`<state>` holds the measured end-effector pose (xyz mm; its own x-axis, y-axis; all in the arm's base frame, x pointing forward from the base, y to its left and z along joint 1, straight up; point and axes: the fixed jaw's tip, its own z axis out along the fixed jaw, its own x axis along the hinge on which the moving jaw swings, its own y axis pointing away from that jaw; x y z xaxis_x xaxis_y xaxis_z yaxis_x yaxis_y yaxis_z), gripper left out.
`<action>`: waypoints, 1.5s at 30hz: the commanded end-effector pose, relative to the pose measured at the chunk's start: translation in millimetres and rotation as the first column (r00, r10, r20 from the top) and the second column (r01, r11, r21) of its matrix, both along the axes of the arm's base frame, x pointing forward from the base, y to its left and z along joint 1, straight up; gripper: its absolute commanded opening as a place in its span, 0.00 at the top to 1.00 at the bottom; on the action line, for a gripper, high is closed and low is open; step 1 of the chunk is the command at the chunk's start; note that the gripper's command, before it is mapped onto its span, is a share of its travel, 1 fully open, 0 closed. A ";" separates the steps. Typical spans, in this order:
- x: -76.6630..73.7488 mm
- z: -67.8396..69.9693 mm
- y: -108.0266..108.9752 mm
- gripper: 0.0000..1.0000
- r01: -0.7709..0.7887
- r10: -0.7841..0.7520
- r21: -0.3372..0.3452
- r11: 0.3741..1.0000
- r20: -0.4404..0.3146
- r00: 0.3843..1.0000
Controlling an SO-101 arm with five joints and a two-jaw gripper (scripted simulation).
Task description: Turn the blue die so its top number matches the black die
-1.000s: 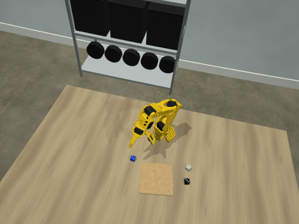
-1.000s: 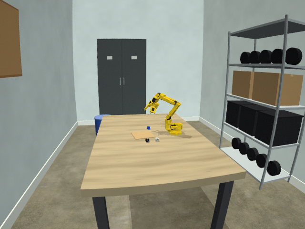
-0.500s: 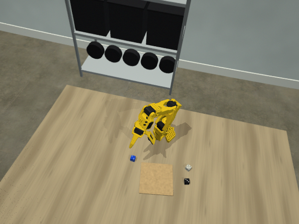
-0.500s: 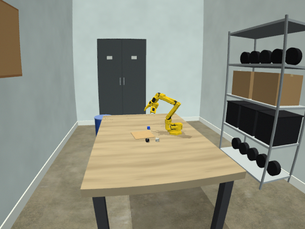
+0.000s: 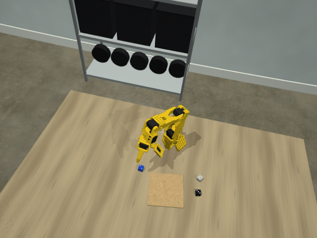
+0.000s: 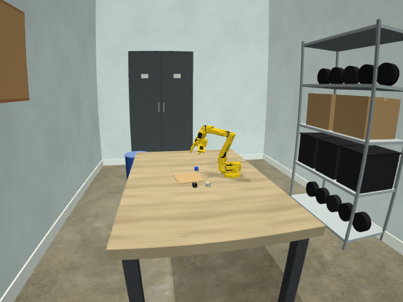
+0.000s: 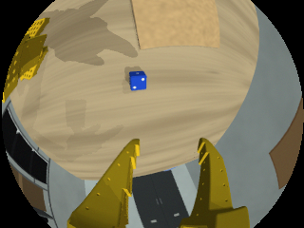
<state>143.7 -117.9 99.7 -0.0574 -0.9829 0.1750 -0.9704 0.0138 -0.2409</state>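
Wrist view is showing the pincer (image 5: 149, 158) (image 6: 195, 152) (image 7: 169, 141) standing open and empty, its tips hanging above the tabletop (image 5: 102, 158) (image 6: 208, 207) (image 7: 190, 95), presumably so they can straddle a die. Near it, the blue die (image 5: 140, 168) (image 6: 196, 168) (image 7: 138, 81) is sitting off the mat (image 5: 165, 190) (image 6: 188, 177) (image 7: 177, 24), beside a corner, so it is still needing a lift. Across the mat, the black die (image 5: 197, 192) (image 6: 194, 184) is resting as the number to copy, the white die (image 5: 199, 178) (image 6: 207, 184) sitting nearby, best left alone.
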 end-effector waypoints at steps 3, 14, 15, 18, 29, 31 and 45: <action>4.3 -6.5 -4.2 0.72 0.000 0.001 0.031 1.000 -0.040 0.999; -1.7 -36.1 0.5 0.72 0.013 0.014 0.145 0.989 -0.185 0.983; -1.8 -36.3 0.5 0.72 0.013 0.015 0.146 0.989 -0.186 0.982; -1.8 -36.3 0.5 0.72 0.013 0.015 0.146 0.989 -0.186 0.982; -1.8 -36.3 0.5 0.72 0.013 0.015 0.146 0.989 -0.186 0.982; -1.8 -36.3 0.5 0.72 0.013 0.015 0.146 0.989 -0.186 0.982; -1.5 -33.7 0.5 0.72 0.001 0.024 0.138 0.990 -0.177 0.984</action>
